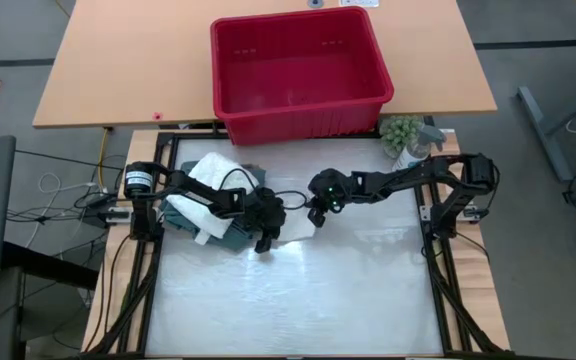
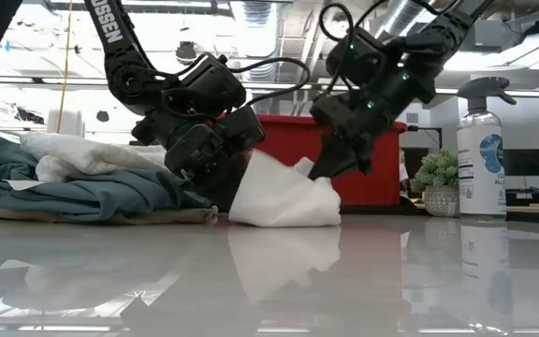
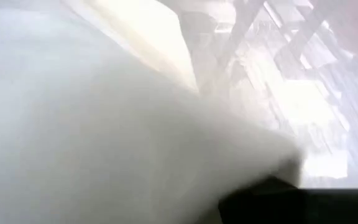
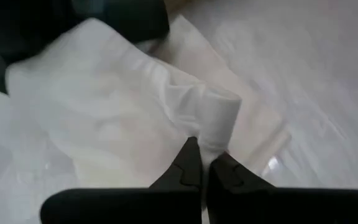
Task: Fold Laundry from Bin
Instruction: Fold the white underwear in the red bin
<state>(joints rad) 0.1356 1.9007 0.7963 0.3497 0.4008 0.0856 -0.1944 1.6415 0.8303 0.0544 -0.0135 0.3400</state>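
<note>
Laundry (image 1: 208, 190) out of bin (image 1: 298, 70), lying by bench's left edge | both fingers pinching white cloth (image 2: 284, 197): left gripper (image 2: 221, 159), right gripper (image 4: 202, 163) | nothing folded yet, folding is starting

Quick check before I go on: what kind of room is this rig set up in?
Probably a lab or workshop, not a home: exposed ceiling ducts overhead, a wooden workbench behind the table holding the red bin, and cables trailing across the bare floor.
</note>
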